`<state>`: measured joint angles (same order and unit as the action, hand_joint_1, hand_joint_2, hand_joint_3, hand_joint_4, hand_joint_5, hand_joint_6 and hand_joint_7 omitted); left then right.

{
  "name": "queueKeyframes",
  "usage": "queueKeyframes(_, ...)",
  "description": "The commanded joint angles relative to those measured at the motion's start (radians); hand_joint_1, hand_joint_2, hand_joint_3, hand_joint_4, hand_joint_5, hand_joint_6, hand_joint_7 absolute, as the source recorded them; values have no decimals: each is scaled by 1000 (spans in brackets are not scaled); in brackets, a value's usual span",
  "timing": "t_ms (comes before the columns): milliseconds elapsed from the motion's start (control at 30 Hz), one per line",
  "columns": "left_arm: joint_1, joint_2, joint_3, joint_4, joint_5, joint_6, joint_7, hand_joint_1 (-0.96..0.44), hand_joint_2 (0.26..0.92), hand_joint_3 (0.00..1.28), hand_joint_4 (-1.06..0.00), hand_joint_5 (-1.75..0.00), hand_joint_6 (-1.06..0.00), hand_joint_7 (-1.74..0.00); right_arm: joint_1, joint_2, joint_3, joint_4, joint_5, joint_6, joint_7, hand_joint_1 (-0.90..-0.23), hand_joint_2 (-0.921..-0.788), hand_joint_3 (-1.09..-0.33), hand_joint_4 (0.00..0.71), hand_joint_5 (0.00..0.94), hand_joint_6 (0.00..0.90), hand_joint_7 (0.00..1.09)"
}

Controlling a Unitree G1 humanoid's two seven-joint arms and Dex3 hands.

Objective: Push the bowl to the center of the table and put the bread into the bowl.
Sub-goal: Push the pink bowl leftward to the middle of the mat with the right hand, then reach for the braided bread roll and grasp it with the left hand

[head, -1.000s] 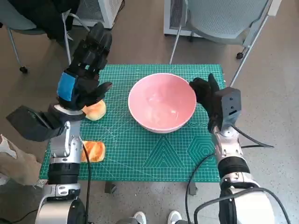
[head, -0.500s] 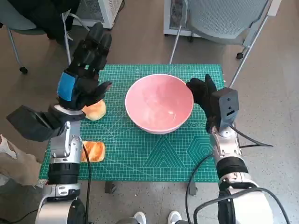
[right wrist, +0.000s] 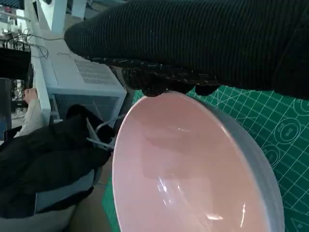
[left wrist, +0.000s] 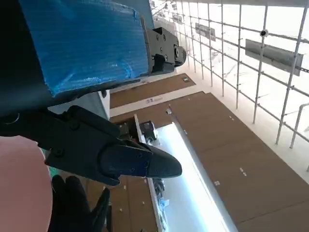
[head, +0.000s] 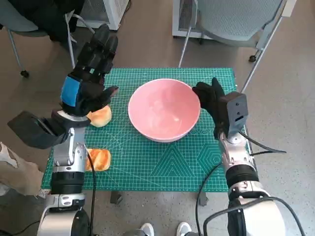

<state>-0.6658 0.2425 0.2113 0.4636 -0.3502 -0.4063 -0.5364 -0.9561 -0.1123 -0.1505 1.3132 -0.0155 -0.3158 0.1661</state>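
Note:
The pink bowl (head: 164,109) stands empty on the green cutting mat (head: 162,162), near its middle. My right hand (head: 210,96) in the black glove presses against the bowl's right rim; the right wrist view shows the glove (right wrist: 193,43) lying on the bowl's rim (right wrist: 193,159). One bread roll (head: 100,116) lies at the mat's left, partly under my left hand (head: 90,73), which hovers above it with fingers spread and holds nothing. A second bread piece (head: 98,159) lies near the mat's front left, beside my left forearm. The left wrist view shows the left hand's fingers (left wrist: 111,154) and a sliver of the bowl (left wrist: 21,188).
A grey chair (head: 231,19) stands behind the table at the right, its leg reaching the mat's far right corner. A white cabinet (head: 101,11) and a dark chair stand at the back left. A person's sleeve (head: 12,169) shows at the left edge.
My right hand has pushed the bowl a little to the left, toward the mat's middle. The left hand and both bread pieces have stayed put.

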Motion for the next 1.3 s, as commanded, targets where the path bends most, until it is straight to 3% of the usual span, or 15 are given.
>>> queueKeyframes(33, 1, 5, 0, 5, 10, -8, 1, -696, 921, 230, -64, 0, -175, -14, 5, 1, 0, 7, -5, 5, 11, -687, -921, -834, 163, 2, 63, 304)
queueKeyframes(333, 11, 7, 3, -9, 8, -5, 3, -694, 921, 230, -64, 0, -175, -15, -11, -30, -13, -9, 6, -11, 23, -705, -921, -827, 165, 2, 62, 308)
queueKeyframes(467, 21, 7, 5, -26, 2, 3, 6, -693, 921, 233, -63, 0, -174, -14, -29, -33, -19, -42, 17, -50, 21, -710, -921, -825, 166, 3, 63, 310)
queueKeyframes(600, 24, 4, 5, -29, -2, 6, 7, -692, 921, 235, -61, 0, -173, -14, -29, -15, -25, -107, 39, -150, 29, -717, -921, -818, 163, 1, 63, 314)
queueKeyframes(767, 20, -3, 3, -24, -5, 12, 11, -690, 921, 234, -61, 0, -173, -14, -10, 10, -22, -214, 82, -323, 117, -714, -921, -810, 144, 0, 60, 323)
queueKeyframes(900, 17, -10, -1, -24, -3, 16, 13, -690, 921, 232, -62, -1, -174, -15, 14, 25, -5, -324, 118, -416, 190, -707, -921, -810, 137, 0, 51, 330)
queueKeyframes(1067, 15, -12, -5, -24, 1, 16, 13, -692, 921, 230, -63, -1, -175, -16, 48, 34, 24, -443, 144, -470, 244, -717, -921, -794, 146, 2, 12, 411)
queueKeyframes(1300, 11, -11, -8, -28, -3, 16, 3, -696, 921, 228, -67, -2, -174, -15, 82, 23, 63, -532, 134, -507, 261, -724, -921, -776, 154, 5, 2, 453)
